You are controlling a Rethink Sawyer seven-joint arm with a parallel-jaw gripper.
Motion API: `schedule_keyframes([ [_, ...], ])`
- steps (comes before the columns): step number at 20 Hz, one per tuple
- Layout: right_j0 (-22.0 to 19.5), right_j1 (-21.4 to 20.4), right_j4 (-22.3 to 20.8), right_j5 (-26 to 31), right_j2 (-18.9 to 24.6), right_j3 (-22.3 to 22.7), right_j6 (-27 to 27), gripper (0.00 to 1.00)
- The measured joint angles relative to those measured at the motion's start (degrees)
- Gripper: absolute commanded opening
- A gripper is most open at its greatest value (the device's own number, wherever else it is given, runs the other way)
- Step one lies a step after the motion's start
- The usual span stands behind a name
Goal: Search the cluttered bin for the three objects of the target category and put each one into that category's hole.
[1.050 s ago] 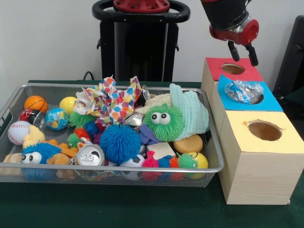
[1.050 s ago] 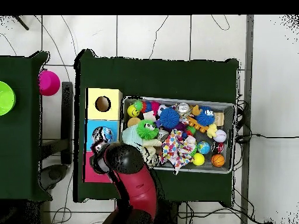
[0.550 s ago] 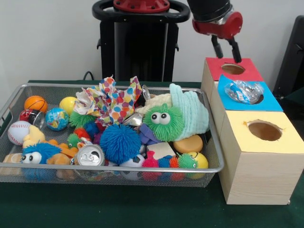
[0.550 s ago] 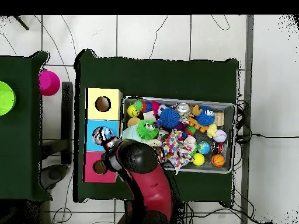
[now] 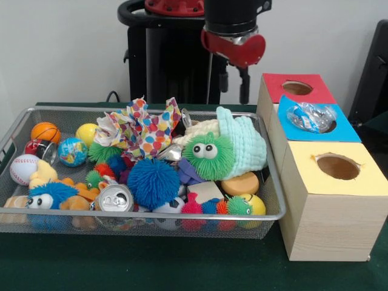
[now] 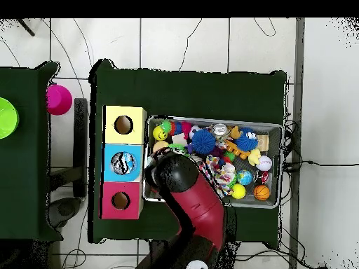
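Crumpled clear plastic wrapper with blue print point(image 5: 311, 116) sits in the blue box's hole; the empty end effector point(image 5: 233, 82), fingers parted, hangs above the wire mesh bin point(image 5: 139, 213).

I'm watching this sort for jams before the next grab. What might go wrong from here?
Three risks, as judgements:
1. The crumpled plastic item sits in the blue box's hole rather than through it, so it may block the next drop.
2. The gripper hangs empty over the crowded bin; a grab may catch neighbours.
3. The green fuzzy toy leans on the mint cloth, which could drag along.
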Motion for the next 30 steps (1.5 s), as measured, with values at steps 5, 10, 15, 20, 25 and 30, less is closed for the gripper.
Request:
schedule_keyframes([
  [5,0.4,0.8,-6.3,2.2,-6.0,-6.5,7.2,1.00],
  [10,-0.5,-0.1,-10.8,9.6,-9.7,-13.1,11.1,1.00],
  [15,-1.9,-1.3,-12.2,16.4,-10.4,-18.4,12.4,1.00],
  [20,-3.1,-1.8,-13.2,18.6,-9.4,-23.3,12.5,1.00],
  [25,-6.3,-3.5,-18.1,18.6,-3.7,-26.9,11.2,1.00],
  [30,-9.0,-3.7,-24.2,18.5,3.1,-30.4,7.8,1.00],
])
